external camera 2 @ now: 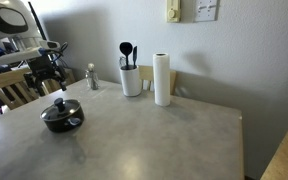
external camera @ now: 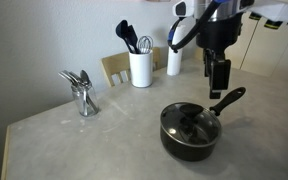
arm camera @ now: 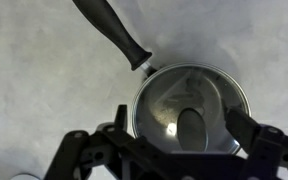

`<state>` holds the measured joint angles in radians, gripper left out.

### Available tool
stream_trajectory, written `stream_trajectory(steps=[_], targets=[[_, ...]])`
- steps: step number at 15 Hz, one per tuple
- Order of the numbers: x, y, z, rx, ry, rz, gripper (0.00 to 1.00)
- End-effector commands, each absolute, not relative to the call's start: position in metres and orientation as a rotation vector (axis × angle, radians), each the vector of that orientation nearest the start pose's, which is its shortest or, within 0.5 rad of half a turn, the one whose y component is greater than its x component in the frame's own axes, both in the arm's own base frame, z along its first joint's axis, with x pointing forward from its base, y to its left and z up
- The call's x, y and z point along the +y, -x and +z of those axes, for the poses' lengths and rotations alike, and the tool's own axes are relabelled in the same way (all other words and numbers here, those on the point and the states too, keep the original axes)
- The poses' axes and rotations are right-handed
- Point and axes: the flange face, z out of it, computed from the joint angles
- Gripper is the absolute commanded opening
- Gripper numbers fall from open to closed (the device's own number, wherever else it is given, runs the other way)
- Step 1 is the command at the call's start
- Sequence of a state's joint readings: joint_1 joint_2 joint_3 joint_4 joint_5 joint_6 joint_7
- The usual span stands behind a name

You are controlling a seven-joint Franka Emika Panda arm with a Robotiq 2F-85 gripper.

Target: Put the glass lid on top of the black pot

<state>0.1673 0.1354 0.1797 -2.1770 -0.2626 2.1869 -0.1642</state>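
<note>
The black pot (external camera: 191, 132) stands on the table with its long handle (external camera: 228, 100) pointing back right. The glass lid (external camera: 190, 123) rests on top of it, dark knob in the middle. Both also show in an exterior view (external camera 2: 61, 115). In the wrist view the lid (arm camera: 164, 105) covers the pot, its knob (arm camera: 191, 128) centred between my fingers, and the handle (arm camera: 112, 27) runs to the upper left. My gripper (external camera: 220, 82) hangs above the lid, clear of it. Its fingers (arm camera: 180, 140) are spread open and hold nothing.
A white utensil holder (external camera: 140, 68) with dark utensils and a paper towel roll (external camera 2: 162, 79) stand at the wall. A metal object (external camera: 82, 92) stands at the left. A wooden chair (external camera: 117, 66) is behind the table. The table's edge (external camera: 6, 150) is near left.
</note>
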Motion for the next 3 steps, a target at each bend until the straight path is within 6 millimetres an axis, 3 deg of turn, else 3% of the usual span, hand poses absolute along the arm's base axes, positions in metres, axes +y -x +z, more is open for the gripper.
stream_trajectory(steps=[1,3], targets=[[0.1728,-0.5098,0.3231,-1.100,3.142,0.178,1.00],[0.1717,-0.5101,0.3233,-1.095,3.144,0.180,1.00]])
